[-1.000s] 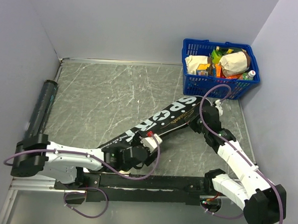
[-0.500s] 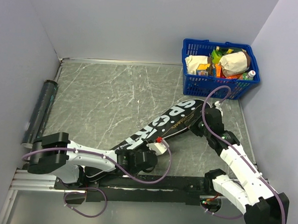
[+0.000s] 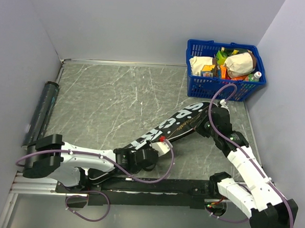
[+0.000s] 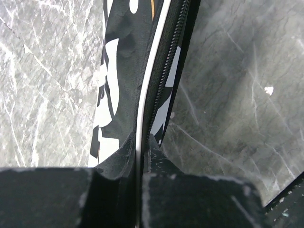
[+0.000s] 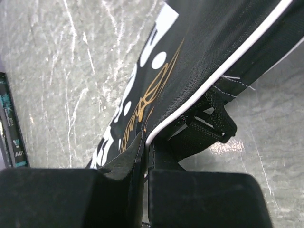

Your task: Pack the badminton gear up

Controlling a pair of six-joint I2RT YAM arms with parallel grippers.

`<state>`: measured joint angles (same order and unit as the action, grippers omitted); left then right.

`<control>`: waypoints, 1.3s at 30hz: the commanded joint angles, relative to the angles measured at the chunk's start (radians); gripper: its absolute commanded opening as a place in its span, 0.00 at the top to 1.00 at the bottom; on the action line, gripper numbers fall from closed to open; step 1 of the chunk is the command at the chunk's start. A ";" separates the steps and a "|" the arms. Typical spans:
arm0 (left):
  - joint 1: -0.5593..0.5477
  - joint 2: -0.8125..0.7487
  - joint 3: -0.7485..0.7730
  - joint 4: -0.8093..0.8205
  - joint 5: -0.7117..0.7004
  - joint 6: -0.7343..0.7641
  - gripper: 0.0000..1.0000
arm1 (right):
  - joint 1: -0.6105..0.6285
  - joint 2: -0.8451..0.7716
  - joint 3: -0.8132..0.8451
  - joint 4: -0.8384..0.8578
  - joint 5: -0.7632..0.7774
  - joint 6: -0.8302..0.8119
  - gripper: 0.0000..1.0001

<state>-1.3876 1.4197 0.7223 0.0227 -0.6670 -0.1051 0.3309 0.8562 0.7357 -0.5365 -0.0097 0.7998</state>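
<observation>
Now, your left end effector (image 4: 140,164) is clenched on the racket bag (image 3: 175,126). In the left wrist view both fingers (image 4: 57,199) press together on the bag's white piped edge, right beside the zipper (image 4: 173,57). From the top view, that grip sits on the near long edge of the bag, toward its narrow end.

Your right end effector (image 5: 145,159) is likewise clamped on the bag, pinching black fabric and white piping at the wide head end. A black webbing strap (image 5: 209,126) sits just past its fingers.

Bag position: it runs diagonally across the grey marbled worktop (image 3: 107,96). The narrow end is by your left arm's wrist and the wide end points toward the far right corner. White "SPORT" lettering faces up, with a thin gold script line beside it. Whether the zipper is closed along its whole length, you cannot tell from these views.

A long dark tube (image 3: 40,114) lies along the left wall of the worktop, well apart from the bag, with neither arm touching it. The right wrist view catches its end at the left edge.

A blue plastic basket (image 3: 200,86) of groceries stands in the far right corner, near the bag's wide end but apart from it.
</observation>
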 commanded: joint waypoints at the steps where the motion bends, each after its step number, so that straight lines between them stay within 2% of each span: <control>1: 0.036 -0.044 0.043 -0.061 0.038 0.022 0.99 | 0.005 -0.036 0.083 0.018 -0.093 -0.054 1.00; 3: 0.044 -0.042 0.057 -0.082 0.023 0.041 0.99 | 0.003 -0.026 0.099 -0.014 -0.096 -0.080 0.80; 4: 0.047 -0.038 0.074 -0.110 0.006 0.042 0.99 | 0.003 -0.023 0.114 -0.026 -0.095 -0.102 0.63; 7: 0.053 -0.021 0.106 -0.157 -0.032 0.044 0.99 | 0.003 -0.040 0.157 -0.100 -0.078 -0.143 0.52; 11: 0.056 -0.027 0.124 -0.202 -0.065 0.030 0.99 | 0.003 -0.101 0.209 -0.193 -0.020 -0.194 0.47; 14: 0.056 -0.056 0.131 -0.228 -0.046 0.015 0.99 | 0.003 -0.161 0.211 -0.235 0.039 -0.217 0.46; 17: 0.056 -0.088 0.134 -0.260 -0.036 -0.002 0.99 | 0.002 -0.167 0.194 -0.246 0.065 -0.223 0.52; 18: 0.056 -0.097 0.134 -0.270 -0.023 -0.008 0.99 | 0.002 -0.166 0.180 -0.244 0.066 -0.223 0.60; 21: 0.055 -0.131 0.132 -0.294 0.001 -0.022 0.99 | 0.002 -0.161 0.151 -0.214 0.062 -0.218 0.73; 24: 0.055 -0.148 0.146 -0.334 0.017 -0.037 0.99 | 0.002 -0.146 0.123 -0.185 0.051 -0.217 0.77; 39: 0.055 -0.179 0.132 -0.346 0.086 -0.056 0.99 | 0.002 -0.063 0.094 -0.079 0.094 -0.272 0.74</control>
<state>-1.3319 1.2846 0.8249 -0.2909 -0.5869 -0.1478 0.3313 0.7765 0.8165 -0.6693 0.0540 0.5648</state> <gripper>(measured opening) 0.058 0.262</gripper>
